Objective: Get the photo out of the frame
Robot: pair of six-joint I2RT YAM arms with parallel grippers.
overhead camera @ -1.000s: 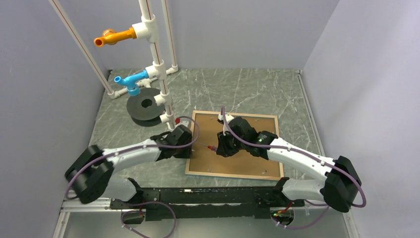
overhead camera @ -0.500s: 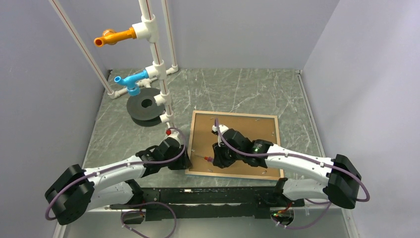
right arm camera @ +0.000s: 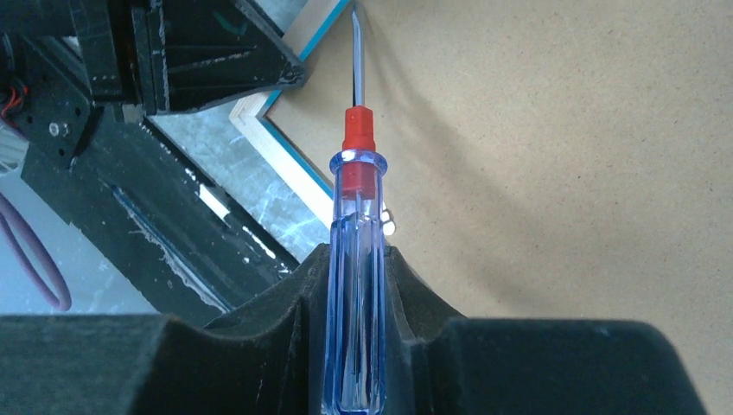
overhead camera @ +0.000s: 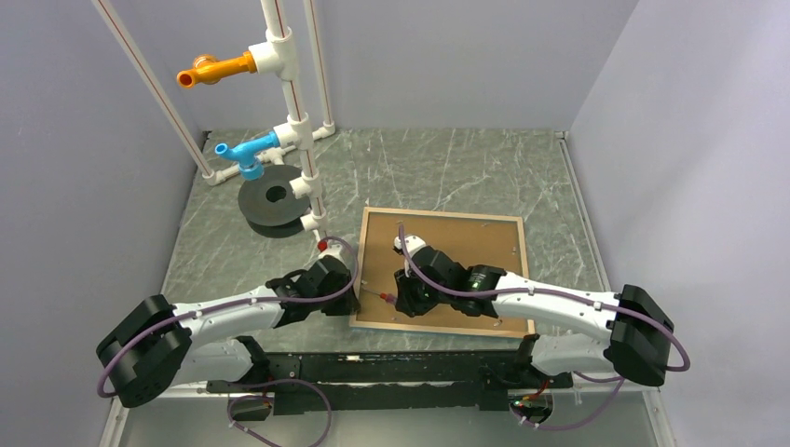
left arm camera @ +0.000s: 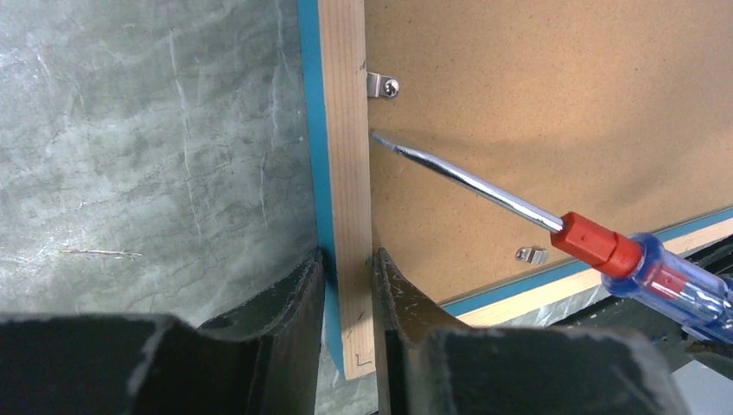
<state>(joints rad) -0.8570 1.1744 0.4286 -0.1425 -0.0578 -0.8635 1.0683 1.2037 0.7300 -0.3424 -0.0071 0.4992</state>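
Observation:
The frame (overhead camera: pixel 438 217) lies face down on the table, with its wood rim and turquoise edge (left arm camera: pixel 343 130) showing. The brown backing board (overhead camera: pixel 470 251) fills it, and the photo is hidden beneath. My left gripper (left arm camera: pixel 347 259) is shut on the frame's left rail near the near-left corner (overhead camera: pixel 349 300). My right gripper (right arm camera: pixel 356 259) is shut on a screwdriver (right arm camera: pixel 356 216) with a clear blue handle and red collar. Its blade tip rests at the seam between the left rail and the board (left arm camera: pixel 376 136), just below a metal clip (left arm camera: pixel 381 85).
A second metal clip (left arm camera: pixel 532 254) sits on the near rail. A white pipe stand (overhead camera: pixel 296 130) with orange and blue fittings and a black disc (overhead camera: pixel 273 200) stands at the back left. Grey walls close in on both sides. The black arm base rail (overhead camera: pixel 373 368) runs along the near edge.
Both grippers have moved toward the near edge along the frame's left rail. The screwdriver tip has shifted from over the board to the seam by the left rail.

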